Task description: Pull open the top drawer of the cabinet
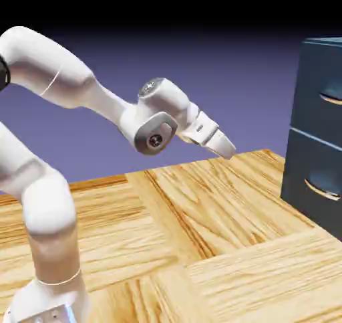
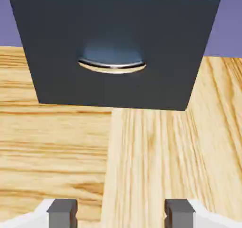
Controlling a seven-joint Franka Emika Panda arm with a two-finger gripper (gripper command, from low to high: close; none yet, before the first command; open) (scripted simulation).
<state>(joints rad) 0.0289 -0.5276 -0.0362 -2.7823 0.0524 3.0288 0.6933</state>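
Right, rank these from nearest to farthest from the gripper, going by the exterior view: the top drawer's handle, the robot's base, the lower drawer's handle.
1. Lower drawer's handle: to the right of the gripper and a little below it.
2. Top drawer's handle: right and higher up.
3. Robot's base: far off at lower left.

1. The back is plain blue and purple.
2. High up, it turns all black.
3. The counter (image 1: 227, 201) is light wood, with wavy brown lines.
4. Its wood is in big blocks, and the lines go different ways.
5. The counter looks bright.
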